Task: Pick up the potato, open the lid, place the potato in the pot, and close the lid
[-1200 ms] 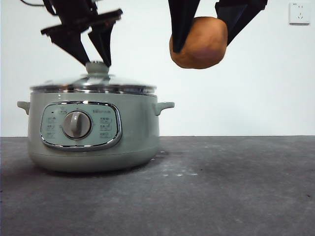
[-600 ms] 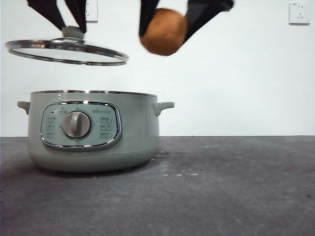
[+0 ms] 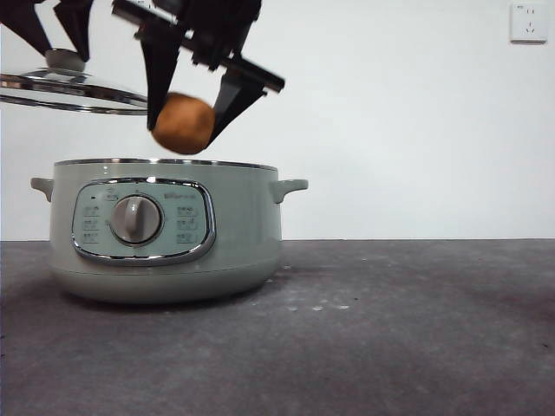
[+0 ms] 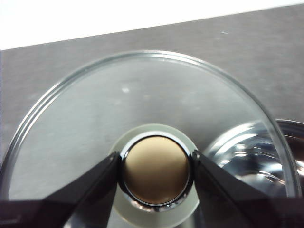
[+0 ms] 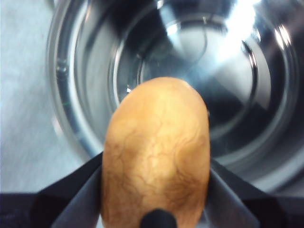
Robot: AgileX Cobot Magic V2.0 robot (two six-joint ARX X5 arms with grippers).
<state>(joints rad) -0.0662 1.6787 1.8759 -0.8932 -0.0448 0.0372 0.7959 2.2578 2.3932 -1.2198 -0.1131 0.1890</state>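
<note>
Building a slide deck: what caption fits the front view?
Right gripper holds the potato above the open pot; left gripper holds the lid aside.

One potato [image 3: 183,123], one lid [image 3: 69,89], one pot [image 3: 165,230], two claws, one wall socket [image 3: 527,22].

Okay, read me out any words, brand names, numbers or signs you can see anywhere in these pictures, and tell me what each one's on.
No text is legible.
Control panel on the pot: small markings around the dial and a short mark above it, too small and blurred to read.
Wall socket: slots only, no visible writing.
Lid, potato and pot interior in the wrist views: no text.
</note>
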